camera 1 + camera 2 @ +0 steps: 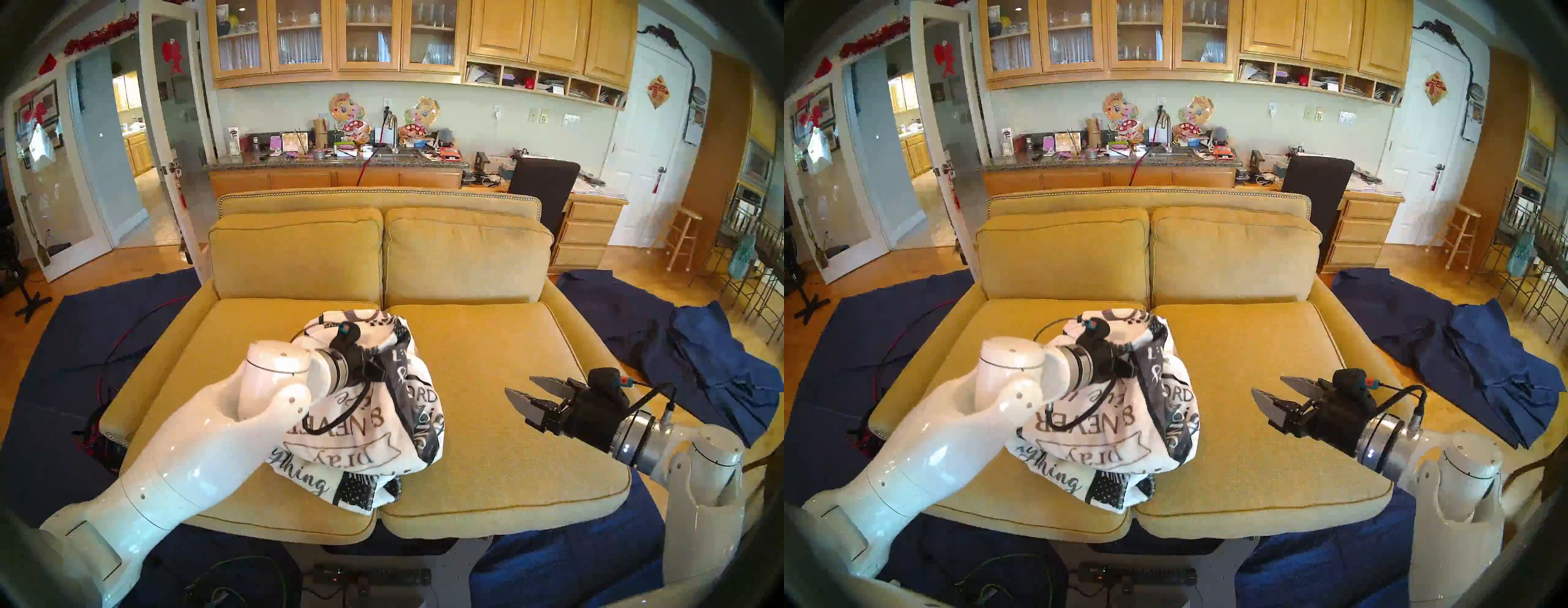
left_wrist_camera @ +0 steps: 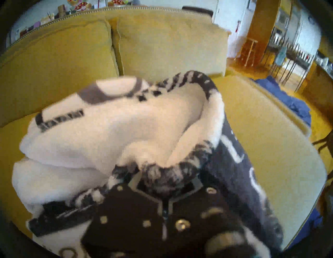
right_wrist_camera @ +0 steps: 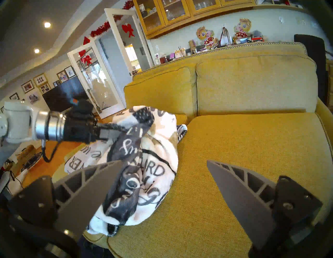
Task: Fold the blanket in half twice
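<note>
Head view: left tool clamped on bunched blanket over sofa.

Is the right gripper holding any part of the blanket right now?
No: the right gripper hangs open over bare sofa cushion, apart from the blanket.

Bright, warm daylight; left wrist view blurred, fisheye rims dark.

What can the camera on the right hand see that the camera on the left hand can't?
Only the right wrist view shows the open right gripper and the left gripper pinching the blanket from the side. Only the left wrist view shows the blue cloth on the floor. Both show the blanket and the yellow sofa.
</note>
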